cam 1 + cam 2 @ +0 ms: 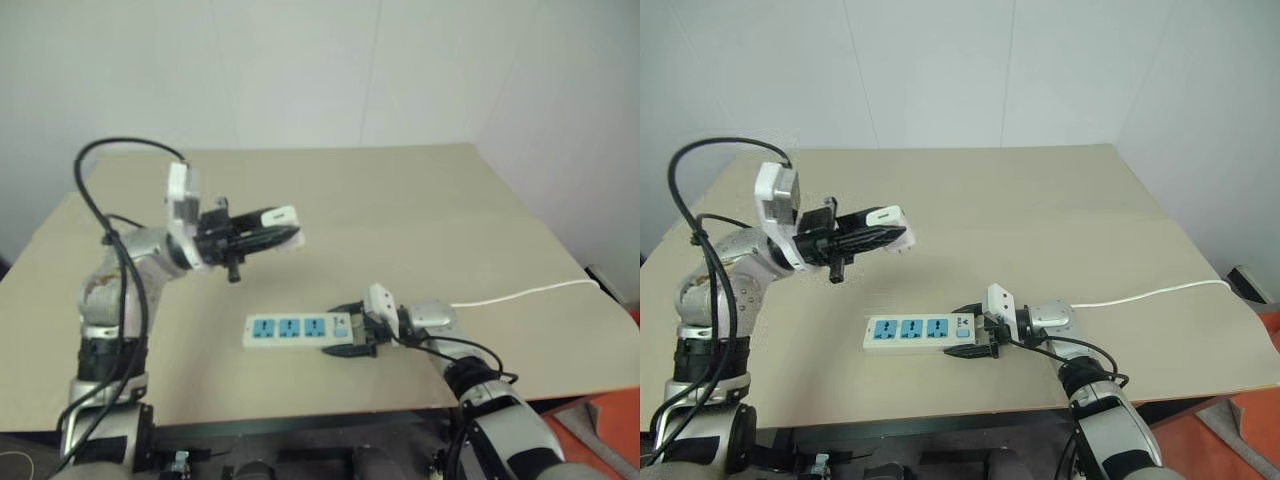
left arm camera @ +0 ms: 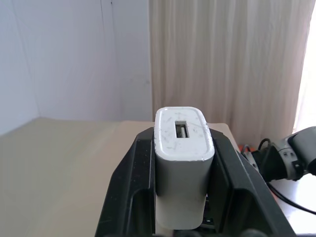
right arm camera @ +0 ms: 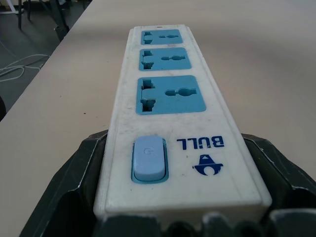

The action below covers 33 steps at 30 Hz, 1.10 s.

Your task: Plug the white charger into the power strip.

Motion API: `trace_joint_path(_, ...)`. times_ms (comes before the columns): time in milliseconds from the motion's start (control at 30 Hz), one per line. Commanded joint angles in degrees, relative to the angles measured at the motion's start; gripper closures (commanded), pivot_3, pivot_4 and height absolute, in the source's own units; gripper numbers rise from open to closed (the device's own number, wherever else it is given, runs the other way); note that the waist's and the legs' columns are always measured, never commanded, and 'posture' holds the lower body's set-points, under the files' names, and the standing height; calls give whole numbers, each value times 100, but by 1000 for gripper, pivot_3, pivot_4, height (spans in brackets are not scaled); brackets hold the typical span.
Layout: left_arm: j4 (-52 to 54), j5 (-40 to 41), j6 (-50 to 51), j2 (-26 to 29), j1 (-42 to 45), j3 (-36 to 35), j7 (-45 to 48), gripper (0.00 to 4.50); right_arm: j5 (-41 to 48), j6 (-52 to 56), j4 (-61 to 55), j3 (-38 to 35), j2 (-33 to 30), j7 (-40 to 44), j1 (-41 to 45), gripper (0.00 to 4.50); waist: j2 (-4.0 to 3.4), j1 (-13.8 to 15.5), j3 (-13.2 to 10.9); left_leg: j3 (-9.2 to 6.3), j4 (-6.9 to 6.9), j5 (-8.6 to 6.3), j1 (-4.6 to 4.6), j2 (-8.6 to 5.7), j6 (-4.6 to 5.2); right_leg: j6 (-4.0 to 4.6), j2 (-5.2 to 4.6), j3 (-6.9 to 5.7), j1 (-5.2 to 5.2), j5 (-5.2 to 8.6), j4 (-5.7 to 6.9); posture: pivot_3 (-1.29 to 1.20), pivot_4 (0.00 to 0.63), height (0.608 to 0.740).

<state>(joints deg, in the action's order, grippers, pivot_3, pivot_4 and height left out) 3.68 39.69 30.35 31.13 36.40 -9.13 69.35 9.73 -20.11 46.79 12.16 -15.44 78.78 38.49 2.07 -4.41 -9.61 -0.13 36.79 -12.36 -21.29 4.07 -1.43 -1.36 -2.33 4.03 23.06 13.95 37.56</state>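
A beige table (image 1: pixel 420 200) stands against white walls (image 1: pixel 300 70), near a cream curtain (image 2: pixel 222 59).

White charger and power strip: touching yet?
Apart. In the right eye view the white charger sits in the left end effector, raised above the table, with bare tabletop between it and the power strip.

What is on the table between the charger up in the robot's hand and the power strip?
Nothing. In the head views, only bare table shows between the white charger and the power strip.

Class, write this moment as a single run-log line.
left gripper: shut on white charger, raised | right gripper: bracing power strip switch end | sockets: empty
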Motion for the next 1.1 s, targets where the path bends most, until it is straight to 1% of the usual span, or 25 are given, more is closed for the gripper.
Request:
trace_joint_path(33,270,116,-142,-142,-108,191,76,3489,-156,-5,92,26,10,-6,43,1080,0,4,0,0,0,0,0,0,0,0,0,0,0,0,0,0,150,740)
trace_joint_path(133,72,-71,-345,-137,-135,475,396,3489,-169,-7,93,27,12,-15,44,1080,0,6,0,0,1,0,0,-1,0,0,0,0,0,0,1,0,150,740)
trace_joint_path(233,-230,-375,-798,-197,-144,717,611,3489,-172,0,87,26,19,-29,42,1080,0,3,0,1,0,0,2,-2,0,0,0,1,-1,0,0,0,150,740)
trace_joint_path(533,-1168,-863,-1547,-305,-167,1082,1118,3489,-186,18,36,36,8,-54,-9,1080,0,4,0,1,0,0,0,-2,0,-5,0,2,0,3,-2,0,150,740)
trace_joint_path(700,-1445,-1049,-1648,-297,-154,1283,1390,3489,-198,16,38,43,0,-59,-10,1080,0,4,0,1,0,0,0,-2,0,-16,0,2,0,10,-2,0,150,740)
trace_joint_path(867,-1619,-1197,-1798,-445,-139,1394,1380,3489,-193,28,53,36,4,-55,6,1080,0,5,0,1,0,0,0,-2,0,-18,0,2,0,11,-2,0,150,740)
trace_joint_path(1100,-1700,-1432,-2046,-481,-242,1593,1475,3489,-195,37,42,30,-2,-77,7,1080,0,6,0,1,-1,0,0,-2,0,-19,0,3,1,12,-2,0,150,740)
